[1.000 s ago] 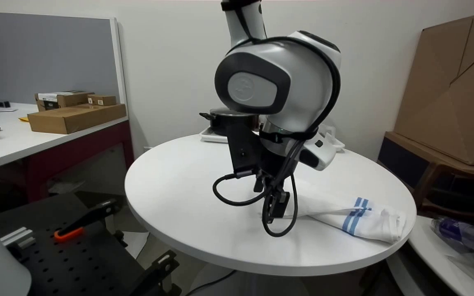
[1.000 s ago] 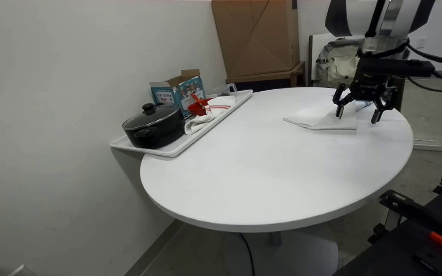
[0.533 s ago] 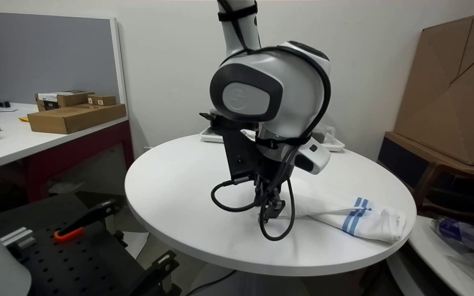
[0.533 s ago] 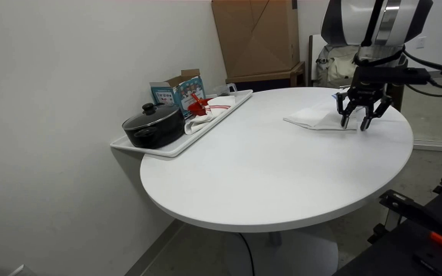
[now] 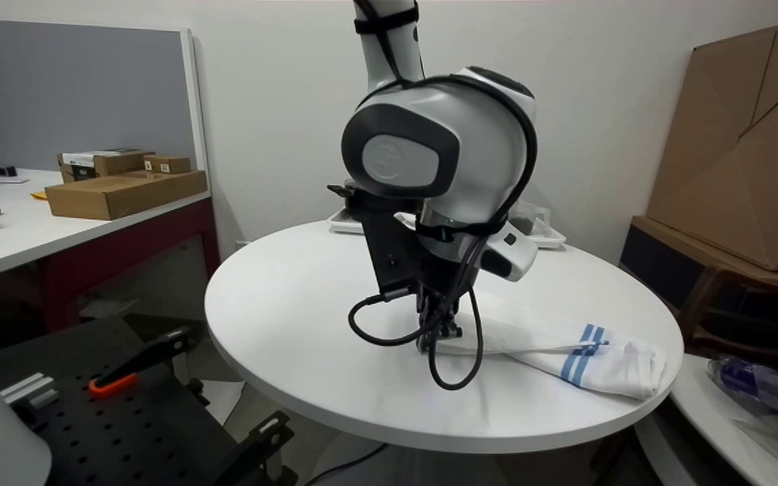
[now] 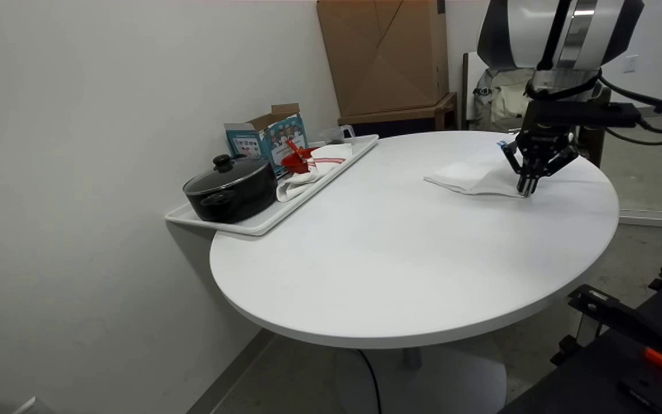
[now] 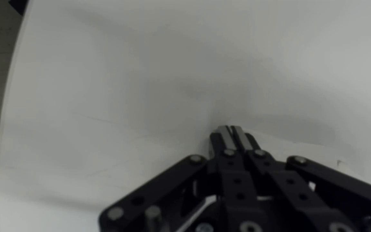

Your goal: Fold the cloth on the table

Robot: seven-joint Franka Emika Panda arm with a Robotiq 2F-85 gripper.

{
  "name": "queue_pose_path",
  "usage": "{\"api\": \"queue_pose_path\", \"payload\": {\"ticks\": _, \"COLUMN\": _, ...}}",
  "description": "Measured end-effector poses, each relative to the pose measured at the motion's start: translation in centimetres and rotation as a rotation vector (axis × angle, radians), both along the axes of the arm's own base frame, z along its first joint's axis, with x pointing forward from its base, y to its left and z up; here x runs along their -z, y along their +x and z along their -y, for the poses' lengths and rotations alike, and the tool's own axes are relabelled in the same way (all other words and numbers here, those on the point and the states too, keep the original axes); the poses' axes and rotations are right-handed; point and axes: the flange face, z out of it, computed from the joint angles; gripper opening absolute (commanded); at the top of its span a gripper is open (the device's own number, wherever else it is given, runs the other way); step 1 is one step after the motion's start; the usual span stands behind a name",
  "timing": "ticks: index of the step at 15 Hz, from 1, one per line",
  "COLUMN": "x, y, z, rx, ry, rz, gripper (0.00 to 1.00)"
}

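The cloth (image 5: 554, 358) is white with blue stripes and lies loosely folded near the edge of the round white table (image 5: 294, 304). In an exterior view the corner of the cloth (image 6: 477, 178) runs up to my fingertips. There my gripper (image 6: 526, 192) points down at the tabletop, its fingers drawn together on that corner. The wrist view shows the gripper (image 7: 231, 129) with its jaws nearly meeting and a thin pale sliver between the tips. White cloth and white table are hard to tell apart there. The arm hides part of the cloth in an exterior view.
Along the wall, a long white tray (image 6: 259, 229) holds a black pot (image 6: 227, 190), a red bowl (image 6: 296, 162), a red-striped towel (image 6: 331, 156) and a blue box (image 6: 279, 138). A desk (image 5: 17, 233) with cardboard boxes stands apart. A cable (image 5: 362, 331) loops beside the wrist.
My gripper has come down and slightly sideways toward the cloth's corner. Its fingers have gone from wide apart to together, and the cloth's corner has drawn in at the tips.
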Motion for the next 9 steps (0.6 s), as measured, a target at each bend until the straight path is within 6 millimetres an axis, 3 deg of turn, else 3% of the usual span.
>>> {"api": "queue_pose_path", "payload": {"ticks": 4, "x": -1.0, "y": 0.0, "z": -1.7, "rx": -0.06, "ry": 0.03, "rz": 0.006, "gripper": 0.07}}
{"api": "queue_pose_path", "payload": {"ticks": 9, "x": -4.6, "y": 0.2, "z": -2.7, "rx": -0.111, "ry": 0.096, "rz": 0.032, "gripper": 0.06}}
